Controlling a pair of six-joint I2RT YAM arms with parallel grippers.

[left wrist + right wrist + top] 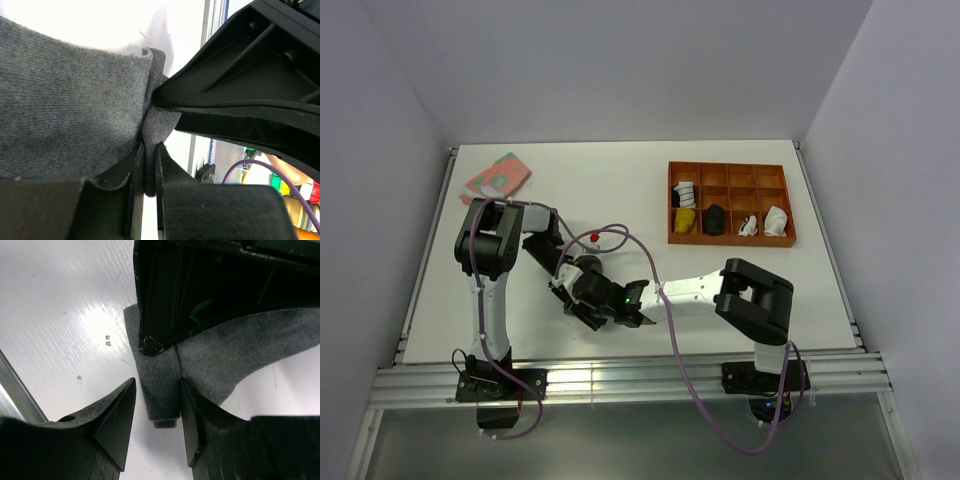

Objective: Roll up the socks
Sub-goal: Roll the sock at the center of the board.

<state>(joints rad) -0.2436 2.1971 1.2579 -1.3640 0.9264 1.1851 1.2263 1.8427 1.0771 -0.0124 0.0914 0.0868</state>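
The grey sock (65, 110) is partly raised off the white table. My left gripper (150, 160) is shut on a raised fold at the sock's edge. In the right wrist view a narrow end of the grey sock (225, 350) reaches between the fingers of my right gripper (158, 384), which is open. Its right finger touches the cloth and a gap shows on the left side. The left gripper's fingers (165, 315) press on the sock just beyond. From above, the left gripper (603, 312) and right gripper (628, 308) meet near the table's front and cover the sock. No loose striped sock shows.
An orange divided tray (730, 240) at the back right holds several rolled bundles, among them a white one with black stripes (685, 191), a yellow one (687, 220) and a black one (715, 218). A pink and green cloth (498, 178) lies at the back left. The metal rail (620, 378) runs along the front.
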